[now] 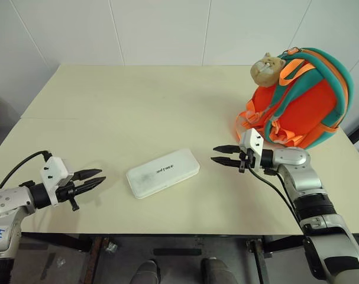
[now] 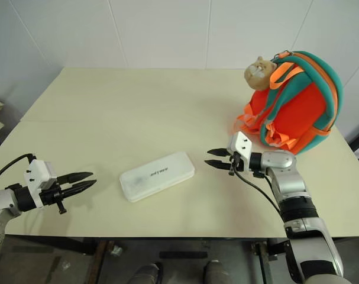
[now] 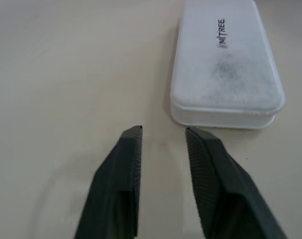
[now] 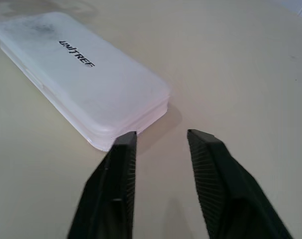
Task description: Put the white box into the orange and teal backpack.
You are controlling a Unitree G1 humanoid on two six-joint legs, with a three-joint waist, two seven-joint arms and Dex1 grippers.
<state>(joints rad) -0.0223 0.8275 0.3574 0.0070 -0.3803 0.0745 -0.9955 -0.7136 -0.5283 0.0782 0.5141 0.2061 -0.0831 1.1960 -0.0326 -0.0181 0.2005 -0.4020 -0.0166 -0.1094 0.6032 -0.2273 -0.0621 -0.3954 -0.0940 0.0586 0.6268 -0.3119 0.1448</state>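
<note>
Box placement first: the flat white rectangular box with rounded corners is lying on the cream tabletop, between my two grippers and touching neither. I am seeing the left gripper hovering over the near left part of the table, pointing toward the box's left end with bare tabletop between them. Its two black fingers are standing a narrow gap apart, gripping nothing. The right gripper is sitting just beside the box's right end, closer than the left one is to its end. In the right wrist view one black finger is lining up with the near corner of the box, though I cannot tell whether it is touching. That gripper's jaws are also parted narrowly and are empty.

Small dark lettering on the lid is reading "UNITREE" in the right wrist view; a grey smudge is showing on the lid beside it.

The rounded orange backpack with teal trim and orange webbing straps is standing at the far right of the table, well apart from the box, behind the right arm. A tan plush animal-head charm is hanging at its upper left.
</note>
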